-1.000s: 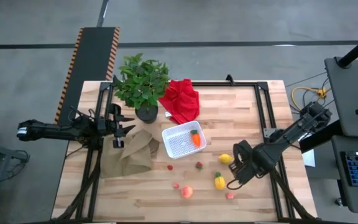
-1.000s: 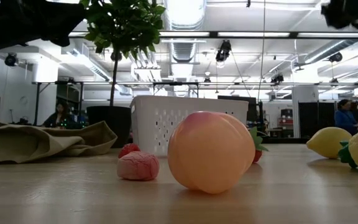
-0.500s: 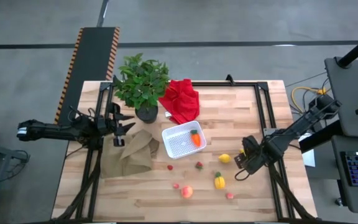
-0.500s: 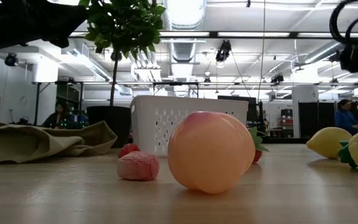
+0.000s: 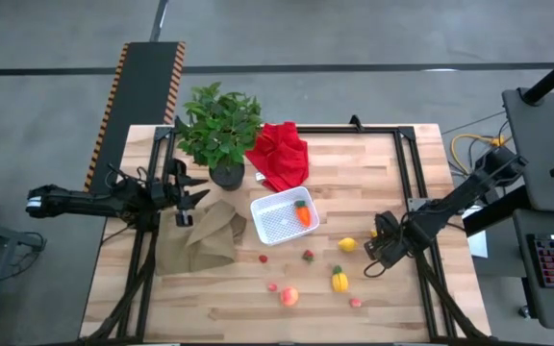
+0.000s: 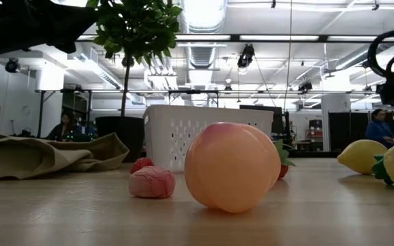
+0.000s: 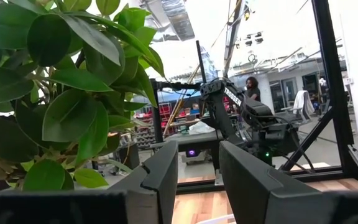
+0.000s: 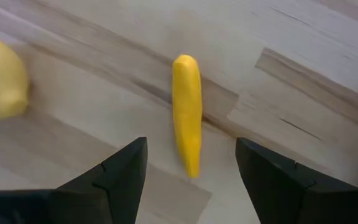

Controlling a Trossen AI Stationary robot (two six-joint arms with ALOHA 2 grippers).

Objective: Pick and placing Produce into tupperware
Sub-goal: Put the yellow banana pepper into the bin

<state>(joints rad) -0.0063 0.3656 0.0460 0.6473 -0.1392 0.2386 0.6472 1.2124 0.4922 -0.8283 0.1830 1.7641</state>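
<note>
Yellow pepper [image 8: 187, 112] lies below the open right hand [image 8: 191, 168].

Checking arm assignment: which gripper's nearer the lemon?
Right. The right gripper sits just beside the lemon, open; the left gripper is far across the table by the plant.

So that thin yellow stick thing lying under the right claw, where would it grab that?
Probably across the middle of the yellow piece, coming straight down. It lies flat on the table, long and narrow, and the right gripper is open above it, a finger on each long side, so closing would pinch its narrow width.
</note>
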